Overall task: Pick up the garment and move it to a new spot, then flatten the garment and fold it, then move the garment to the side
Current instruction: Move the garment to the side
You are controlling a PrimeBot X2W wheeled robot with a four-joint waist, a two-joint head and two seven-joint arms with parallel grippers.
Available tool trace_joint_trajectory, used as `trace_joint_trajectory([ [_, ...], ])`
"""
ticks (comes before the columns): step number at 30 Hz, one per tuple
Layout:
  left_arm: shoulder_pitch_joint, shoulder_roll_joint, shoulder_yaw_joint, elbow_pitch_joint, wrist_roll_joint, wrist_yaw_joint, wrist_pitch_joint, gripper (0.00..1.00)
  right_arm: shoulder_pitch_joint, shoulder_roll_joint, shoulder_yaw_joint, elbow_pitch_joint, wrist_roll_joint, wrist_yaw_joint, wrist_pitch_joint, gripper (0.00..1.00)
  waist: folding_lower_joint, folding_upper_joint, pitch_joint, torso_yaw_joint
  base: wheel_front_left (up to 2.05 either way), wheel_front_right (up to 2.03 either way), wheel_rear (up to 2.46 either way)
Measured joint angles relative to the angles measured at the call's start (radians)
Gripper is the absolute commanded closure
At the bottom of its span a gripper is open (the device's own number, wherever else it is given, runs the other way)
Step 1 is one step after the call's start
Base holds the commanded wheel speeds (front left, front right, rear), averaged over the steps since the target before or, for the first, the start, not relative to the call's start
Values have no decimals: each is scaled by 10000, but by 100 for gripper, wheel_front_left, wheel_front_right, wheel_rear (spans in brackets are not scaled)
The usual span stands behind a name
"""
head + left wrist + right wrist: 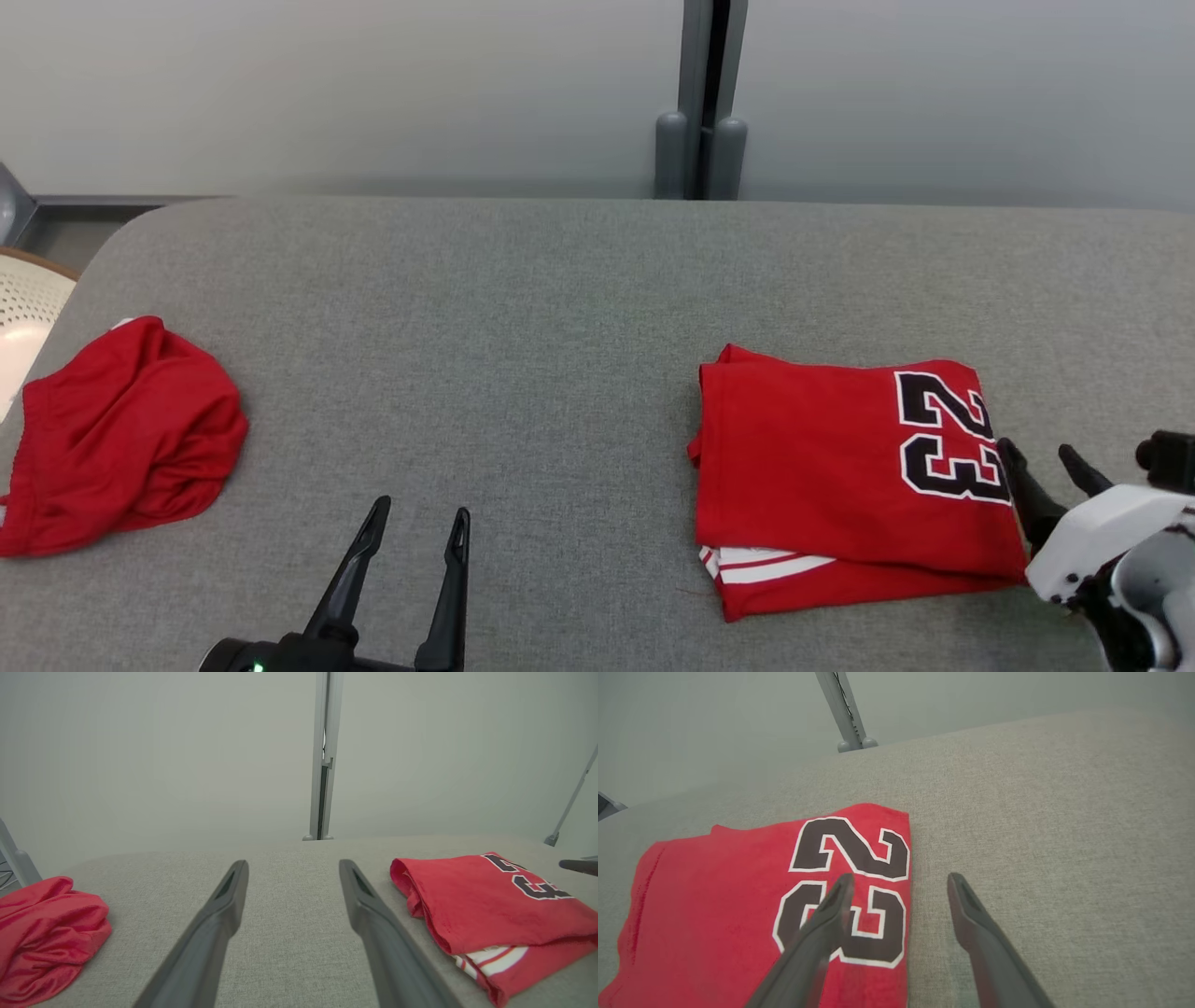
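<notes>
1. Red jersey [854,476]: logged folded, flat, at right of table [579,280].
2. Found right gripper [1036,450] spread over jersey's right edge, pinching nothing; presumably placed for sliding sideways.
3. Found left gripper [421,509] spread, unused, mid-table.

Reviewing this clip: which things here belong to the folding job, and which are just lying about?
Job: folded red jersey numbered 23; open right hand at its edge; grey fabric tabletop.
Lying about: crumpled red garment at the left; pale perforated object at the left edge; grey upright post behind.
</notes>
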Motion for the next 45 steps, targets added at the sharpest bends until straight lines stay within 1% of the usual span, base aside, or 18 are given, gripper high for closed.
trace_joint_trajectory([
  [3,-164,2,40,-8,-374,52,0,0,-296,-713,234,-102,1237,0,1101,0,0,0,393,144,0,0,0],
  [5,-318,4,50,-13,-431,48,0,0,-365,-1016,384,-173,2046,0,1900,0,0,0,614,231,0,0,0],
  [8,-454,2,44,-8,-443,36,0,0,-333,-1252,677,-414,2959,0,2859,0,0,0,843,354,0,0,0],
  [10,-505,4,52,-6,-445,38,0,0,-266,-1323,871,-640,3407,0,3196,0,0,0,946,398,0,0,0],
  [11,-567,4,54,-6,-445,38,0,0,-227,-1379,959,-736,3563,0,3285,2,0,0,984,405,0,0,0],
  [12,-632,4,52,-13,-443,38,0,0,-195,-1432,1041,-815,3678,0,3302,56,0,0,1016,403,0,0,0],
  [13,-670,4,42,-21,-441,36,0,0,-175,-1496,1133,-894,3737,0,3296,97,0,0,1049,396,0,0,0],
  [14,-689,2,29,-21,-420,10,0,0,-176,-1563,1225,-965,3743,0,3239,100,0,0,1082,388,0,0,0],
  [17,-745,2,10,-33,-347,-38,0,0,-196,-1755,1398,-1055,3701,0,2949,100,0,0,1165,365,0,0,0],
  [20,-872,0,10,-100,-228,-67,0,0,-492,-2080,1528,-1091,3434,2,2314,100,0,0,1369,315,0,0,0],
  [25,-1284,2,6,-313,-84,-222,-2,0,-1601,-2646,1522,-932,2888,2,1499,100,0,0,1952,206,0,0,0],
  [26,-1489,2,-13,-405,-44,-314,0,0,-2133,-2922,1419,-771,2596,2,1308,100,0,0,2244,154,0,0,0],
  [27,-1597,4,-33,-470,12,-360,0,0,-2414,-3062,1346,-692,2464,2,1210,100,0,0,2404,126,0,0,0],
  [32,-2147,4,-144,-823,205,-600,2,0,-3637,-3653,711,-238,2021,2,1057,100,0,0,3233,-26,0,0,0],
  [36,-2519,2,-242,-1083,366,-746,0,0,-4224,-4096,29,113,1793,2,1064,100,0,0,3861,-148,0,0,0],
  [40,-2739,4,-401,-1279,573,-892,2,0,-4339,-4531,-721,453,1338,2,1145,100,0,0,4342,-284,0,0,0],
  [45,-2885,4,-531,-1793,660,-920,0,0,-4054,-4867,-1678,527,890,2,1195,100,0,0,4646,-495,0,0,0],
])
